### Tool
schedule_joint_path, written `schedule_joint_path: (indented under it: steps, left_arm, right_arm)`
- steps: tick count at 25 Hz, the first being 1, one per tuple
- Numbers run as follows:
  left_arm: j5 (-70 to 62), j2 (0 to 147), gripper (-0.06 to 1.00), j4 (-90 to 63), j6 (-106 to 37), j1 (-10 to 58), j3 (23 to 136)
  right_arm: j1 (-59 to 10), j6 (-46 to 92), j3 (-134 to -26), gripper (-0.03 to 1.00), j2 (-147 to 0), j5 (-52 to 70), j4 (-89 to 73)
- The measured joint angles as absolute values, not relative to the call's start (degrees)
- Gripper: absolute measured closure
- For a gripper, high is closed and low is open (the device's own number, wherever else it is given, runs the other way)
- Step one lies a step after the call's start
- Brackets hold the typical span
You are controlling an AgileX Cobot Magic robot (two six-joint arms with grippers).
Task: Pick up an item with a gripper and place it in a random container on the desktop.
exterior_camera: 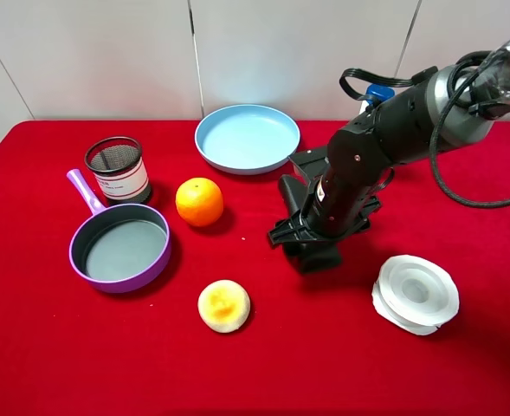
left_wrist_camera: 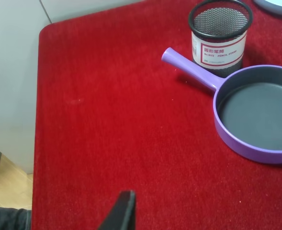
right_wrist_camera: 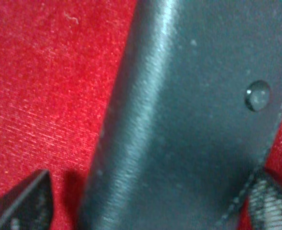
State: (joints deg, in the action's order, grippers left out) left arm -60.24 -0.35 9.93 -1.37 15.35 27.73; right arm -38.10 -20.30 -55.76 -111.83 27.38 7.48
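Black curved leather-like soft case [right_wrist_camera: 188, 120] lies near the round light-blue plate [exterior_camera: 247, 139], not in it. The right gripper [right_wrist_camera: 145, 203] straddles it, jaws apart, unclamped. Lifting and placing remain.

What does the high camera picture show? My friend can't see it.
A black robot arm's gripper reaches down over a long black soft case on a red cloth table. Nearby sit a round light-blue plate, an orange fruit, a purple-handled pan, a black mesh cup, a yellowish bun and a white round object.
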Motion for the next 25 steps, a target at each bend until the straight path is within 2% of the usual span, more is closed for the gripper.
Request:
schedule_joint_path:
  steps: [3, 25]
  left_arm:
    - [-60.2, -0.4, 0.0, 9.9, -1.4, 15.4, 27.7]
    - [-60.2, -0.4, 0.0, 9.9, -1.4, 15.4, 27.7]
  right_arm:
    - [-38.1, -20.3, -55.8, 0.59, -111.8, 27.4, 7.4]
    - [-38.1, -21.2, -55.9, 0.62, -111.5, 27.9, 7.3]
